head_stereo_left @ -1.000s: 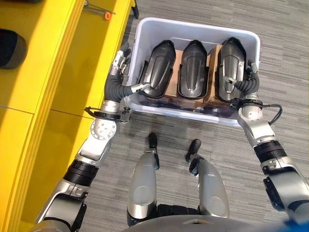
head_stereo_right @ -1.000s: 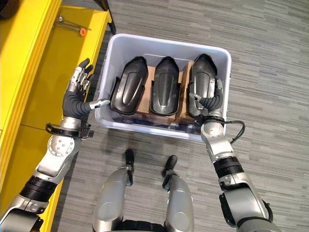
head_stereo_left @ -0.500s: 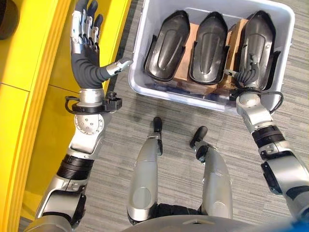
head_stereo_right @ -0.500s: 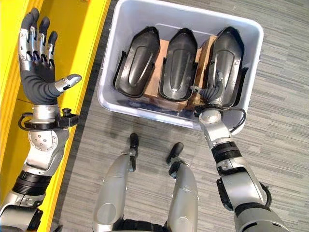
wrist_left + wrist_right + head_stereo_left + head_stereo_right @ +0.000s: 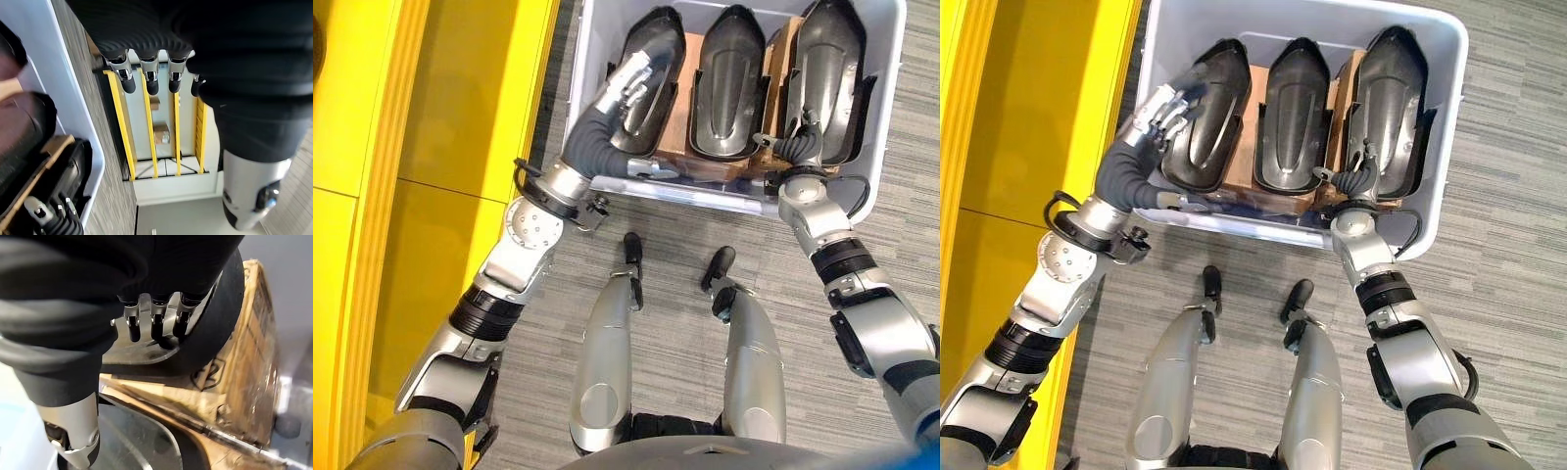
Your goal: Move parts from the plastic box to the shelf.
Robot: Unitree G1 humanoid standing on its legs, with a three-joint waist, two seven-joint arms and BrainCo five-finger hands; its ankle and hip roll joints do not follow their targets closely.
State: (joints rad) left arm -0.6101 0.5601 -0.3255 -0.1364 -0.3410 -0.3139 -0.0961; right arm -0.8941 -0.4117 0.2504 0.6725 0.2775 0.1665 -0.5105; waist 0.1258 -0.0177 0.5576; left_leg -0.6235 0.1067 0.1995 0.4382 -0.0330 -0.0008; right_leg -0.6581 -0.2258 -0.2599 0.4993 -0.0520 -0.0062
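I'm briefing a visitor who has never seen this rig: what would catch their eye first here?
Three glossy black moulded plastic shells stand side by side on brown cardboard dividers in a pale translucent plastic box on grey carpet. The left hand lies open over the leftmost shell, and the right hand is at the rightmost. A bright yellow shelf runs along the robot's left.

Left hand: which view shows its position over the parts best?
Right eye view: the left hand shows whole, fingers spread over the leftmost black part in the plastic box. Left eye view shows much the same. Left wrist view gives its fingertips against the yellow shelf.
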